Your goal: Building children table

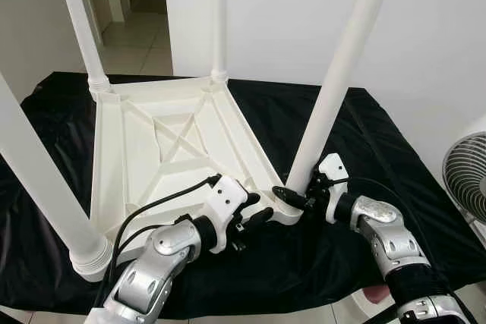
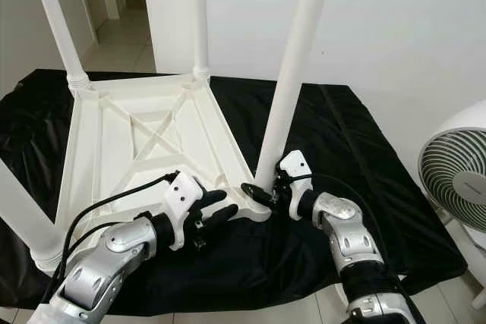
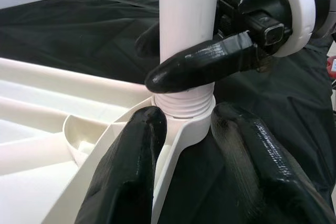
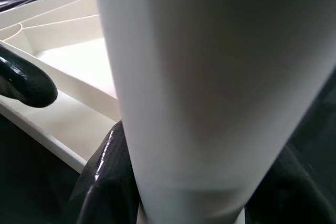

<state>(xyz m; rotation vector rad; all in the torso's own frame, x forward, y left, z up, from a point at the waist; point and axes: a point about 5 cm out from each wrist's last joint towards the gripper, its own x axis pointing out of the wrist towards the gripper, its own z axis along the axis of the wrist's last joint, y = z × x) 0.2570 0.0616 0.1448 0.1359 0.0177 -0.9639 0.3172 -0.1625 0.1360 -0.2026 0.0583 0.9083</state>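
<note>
Setting: black cloth (image 1: 357, 127) covers the surface by a white wall; fan (image 2: 456, 176) off its right edge.
Tabletop (image 1: 163, 149): I see it upside down mid-surface, three legs seated.
Fourth leg (image 1: 334, 89): at the near right corner socket, threads showing.
Right pincer (image 1: 300, 196): clenched low around that leg.
Left pincer (image 2: 220, 214): released, fingers spread, straddling the socket rim.
Handling: I judge light, stiff, slick plastic; grip low, near the threads.

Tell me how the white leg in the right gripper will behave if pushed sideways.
The leg looks like a stiff, smooth plastic tube, so the right gripper may slip around it. Its thread still shows above the table corner, so it probably wobbles. The left gripper at that corner should limit sliding on the black cloth.
</note>
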